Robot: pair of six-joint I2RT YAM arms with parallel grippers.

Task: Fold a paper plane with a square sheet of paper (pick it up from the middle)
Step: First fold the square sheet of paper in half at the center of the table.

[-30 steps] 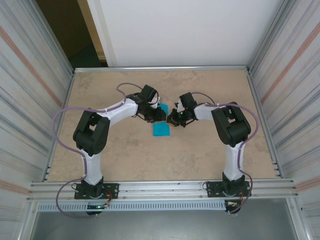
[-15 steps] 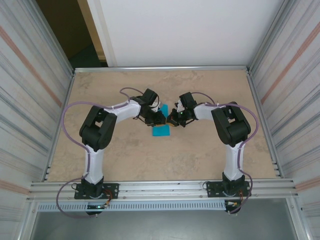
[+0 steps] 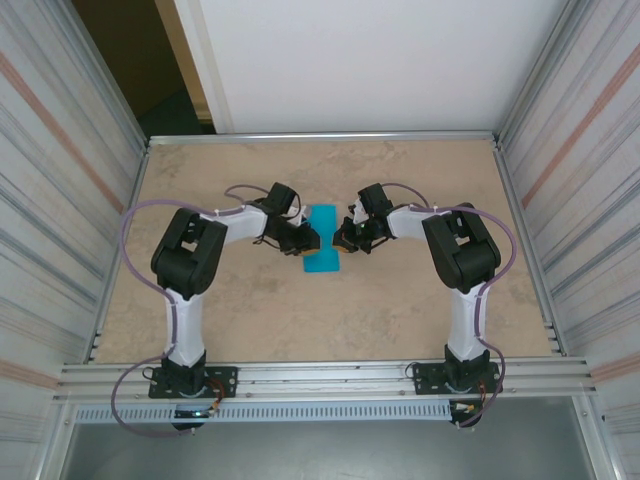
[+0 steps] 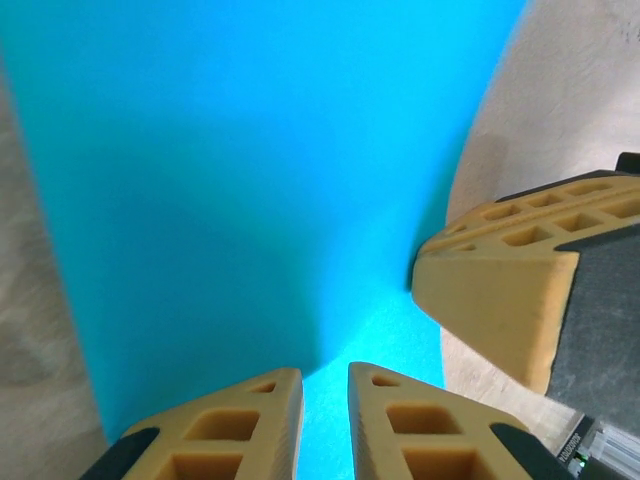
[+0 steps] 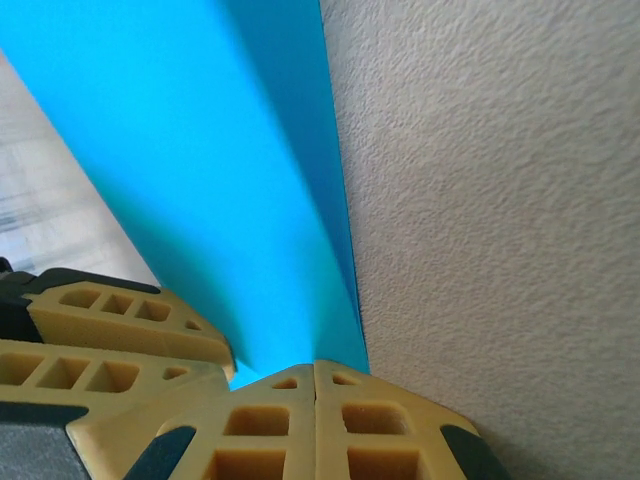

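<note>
The square sheet of paper (image 3: pixel 322 240) is bright teal and partly folded, lying mid-table between both grippers. My left gripper (image 3: pixel 305 241) sits at its left side. In the left wrist view its tips (image 4: pixel 325 385) stand a narrow gap apart over the sheet (image 4: pixel 250 150), with flat paper showing through the gap. My right gripper (image 3: pixel 341 238) is at the sheet's right edge. In the right wrist view its tips (image 5: pixel 315 365) are pressed together where a raised flap of the paper (image 5: pixel 230 150) meets them. No finished paper plane is in view.
The beige table (image 3: pixel 420 300) is walled by metal rails and ribbed side panels (image 3: pixel 580 200). The right gripper's fingers (image 4: pixel 500 290) reach into the left wrist view close beside the left fingers. The two grippers are a few centimetres apart.
My left gripper has slid left and slightly toward me, uncovering more of the teal sheet, and its elbow swung. The right arm has stayed put.
</note>
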